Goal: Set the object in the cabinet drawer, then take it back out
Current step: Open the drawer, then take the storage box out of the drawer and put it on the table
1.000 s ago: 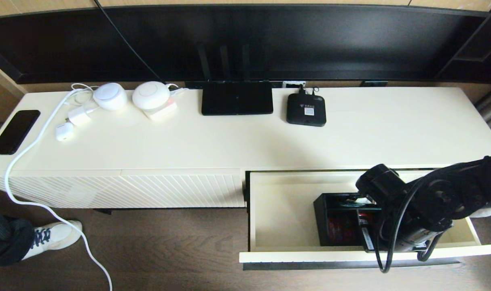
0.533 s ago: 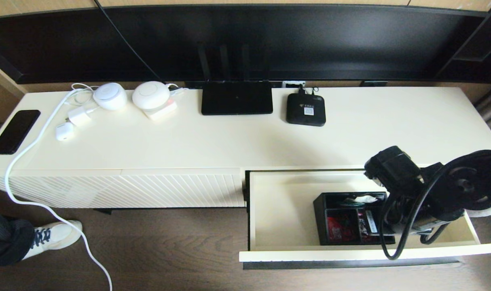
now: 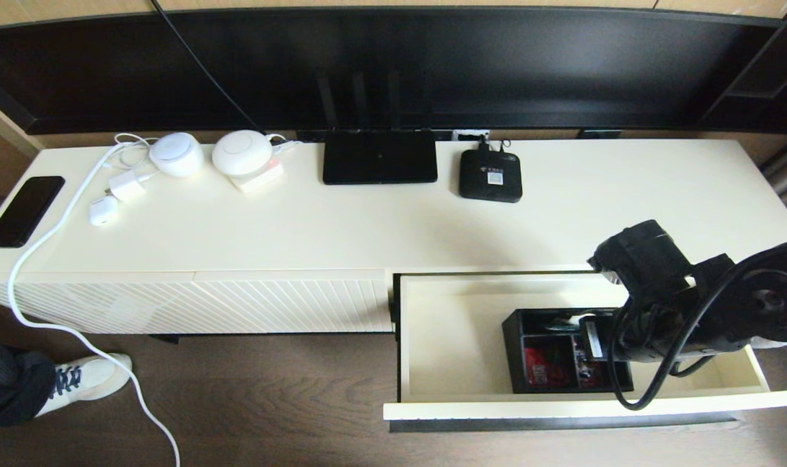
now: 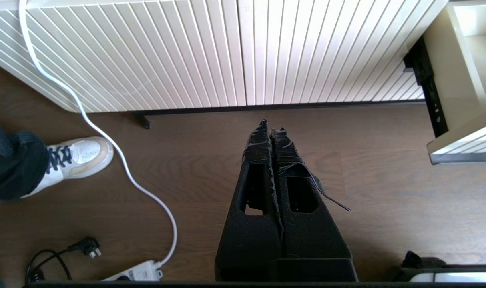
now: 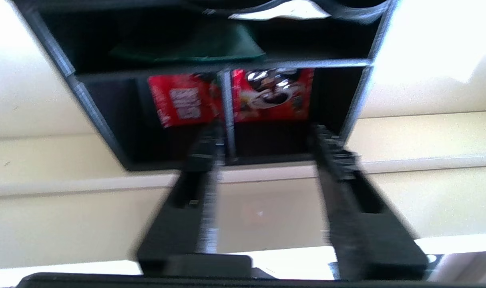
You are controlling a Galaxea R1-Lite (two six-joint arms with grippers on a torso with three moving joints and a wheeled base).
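Note:
The black organizer box (image 3: 544, 363) rests on the floor of the open cream cabinet drawer (image 3: 452, 344), near its middle. Red packets show in two of its compartments (image 5: 227, 80). My right gripper (image 5: 267, 136) hovers open over the box's near wall, one finger at each side of the divider, holding nothing. In the head view the right gripper (image 3: 591, 337) and its arm cover the box's right end. My left gripper (image 4: 272, 127) hangs shut and empty over the wooden floor, in front of the closed ribbed panel, and is out of the head view.
On the cabinet top stand a flat black router (image 3: 380, 157), a small set-top box (image 3: 490, 176), white devices (image 3: 241, 154) and a phone (image 3: 24, 211). A white cable (image 3: 50, 240) trails down to the floor. A person's shoe (image 3: 85, 383) is at the left.
My right arm has lifted and drawn back to the right, uncovering more of the organizer box. The box stays put in the drawer.

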